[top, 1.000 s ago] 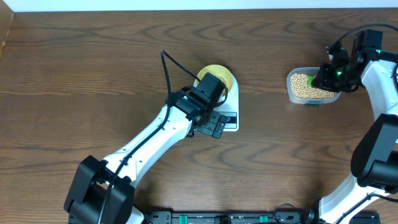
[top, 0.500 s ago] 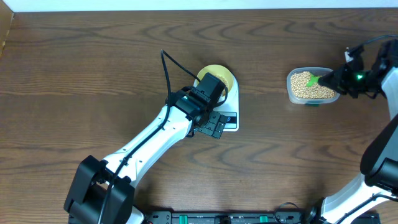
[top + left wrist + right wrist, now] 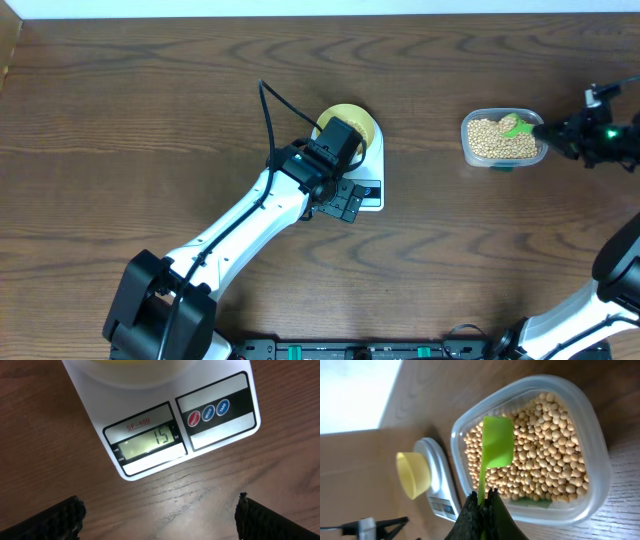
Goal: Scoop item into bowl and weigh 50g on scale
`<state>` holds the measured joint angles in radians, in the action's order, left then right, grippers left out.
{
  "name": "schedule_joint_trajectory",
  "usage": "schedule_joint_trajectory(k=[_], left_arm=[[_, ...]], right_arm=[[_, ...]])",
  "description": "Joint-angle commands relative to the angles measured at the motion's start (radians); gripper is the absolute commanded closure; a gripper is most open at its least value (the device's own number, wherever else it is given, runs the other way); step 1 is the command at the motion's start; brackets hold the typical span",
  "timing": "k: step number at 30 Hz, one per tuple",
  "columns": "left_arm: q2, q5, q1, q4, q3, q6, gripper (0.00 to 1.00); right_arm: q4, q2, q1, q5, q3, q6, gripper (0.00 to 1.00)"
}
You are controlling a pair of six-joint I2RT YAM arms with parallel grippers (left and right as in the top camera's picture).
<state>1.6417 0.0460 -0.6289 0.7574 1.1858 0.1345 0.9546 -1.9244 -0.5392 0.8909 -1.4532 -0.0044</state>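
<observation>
The white scale [image 3: 366, 192] lies on the brown tabletop [image 3: 150, 100], and its display reads 15. The pale-yellow bowl [image 3: 352, 120] sits on the scale's round platform, at the end away from the display and the red and blue buttons. The left gripper [image 3: 159, 517] hangs over the bare wood just off the display end of the scale. Its fingers are spread wide and hold nothing.

Well to the right of the scale in the overhead view stands a clear plastic tub [image 3: 592, 465] filled with tan beans [image 3: 545, 460]. The right gripper [image 3: 482, 506] is on the side of the tub away from the scale. Its fingers are pressed tight on the handle of a green scoop [image 3: 496, 442]. The scoop's head is over the beans inside the tub. Whether it carries any beans cannot be told.
</observation>
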Motion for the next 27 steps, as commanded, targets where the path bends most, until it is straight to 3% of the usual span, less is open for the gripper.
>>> schedule_joint_trajectory(k=[1,27], left_arm=[[0.002,-0.013,-0.001,0.0,-0.002,0.01,0.02],[0.002,-0.013,-0.001,0.0,-0.002,0.01,0.02]], right_arm=[[0.003,-0.013,-0.029,0.126,0.002,-0.011,0.99],[0.056,-0.013,-0.044,0.334,0.002,-0.074,0.99]])
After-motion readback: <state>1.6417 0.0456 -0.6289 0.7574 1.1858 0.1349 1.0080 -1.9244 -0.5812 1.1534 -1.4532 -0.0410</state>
